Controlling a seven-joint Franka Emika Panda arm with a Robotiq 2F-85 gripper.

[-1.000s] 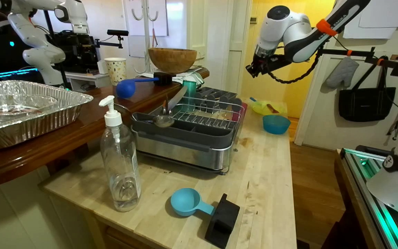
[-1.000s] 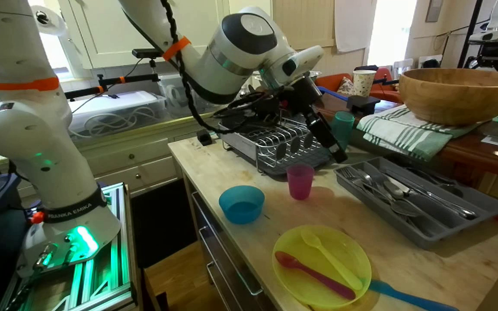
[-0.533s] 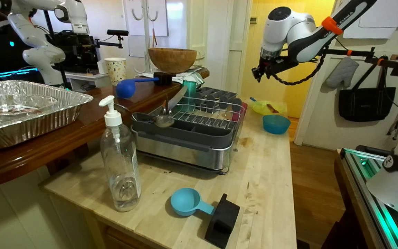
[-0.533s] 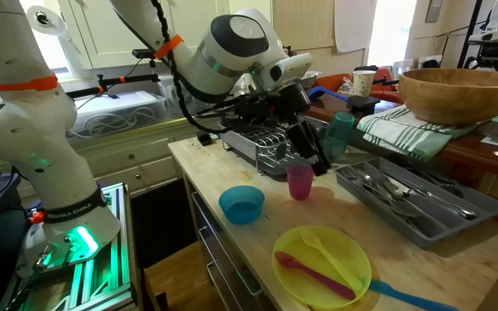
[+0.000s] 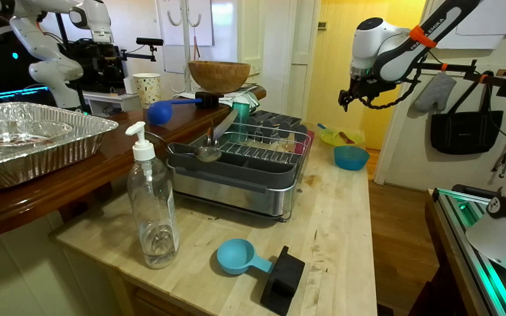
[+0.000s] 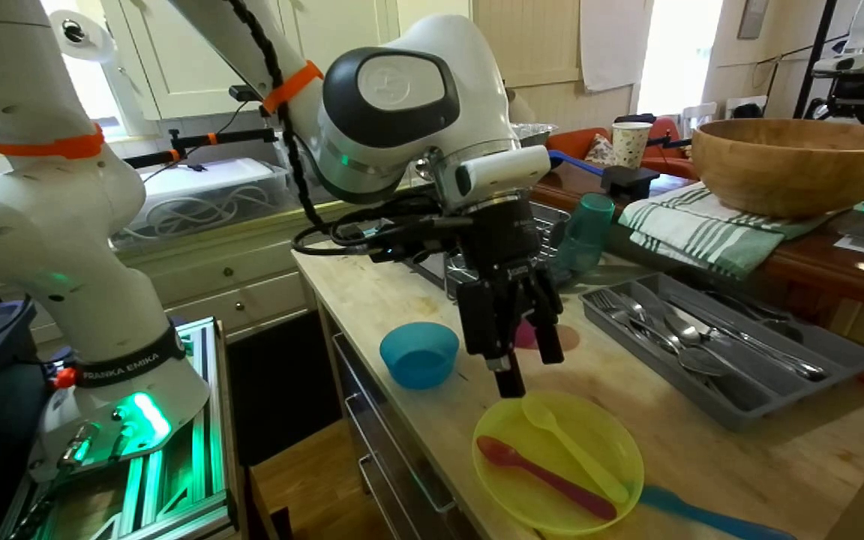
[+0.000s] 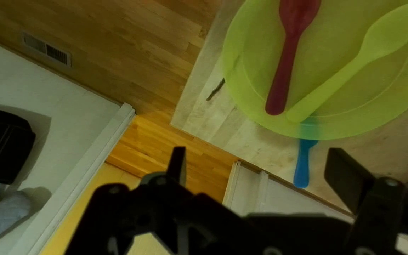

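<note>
Yellow plate (image 6: 552,454) on a wooden counter (image 6: 679,442), bearing a red spoon (image 6: 552,480) and a yellow spoon (image 6: 582,456); a blue handle (image 7: 301,168) pokes from beneath. The gripper (image 6: 531,366) hangs near it, above the counter, jaws spread wide. Both exterior views include a blue bowl (image 6: 418,356); only the wrist view shows a floor vent (image 7: 46,49). The arm's base (image 6: 98,399) reads "FRANKA EMIKA".

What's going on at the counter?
A robot arm has its tool open, holding nothing, in the air above the counter near the yellow plate. A red spoon and a yellow spoon lie on that plate; a blue utensil sticks out from under its edge. A blue bowl and a gray cutlery tray also stand on the counter.
</note>
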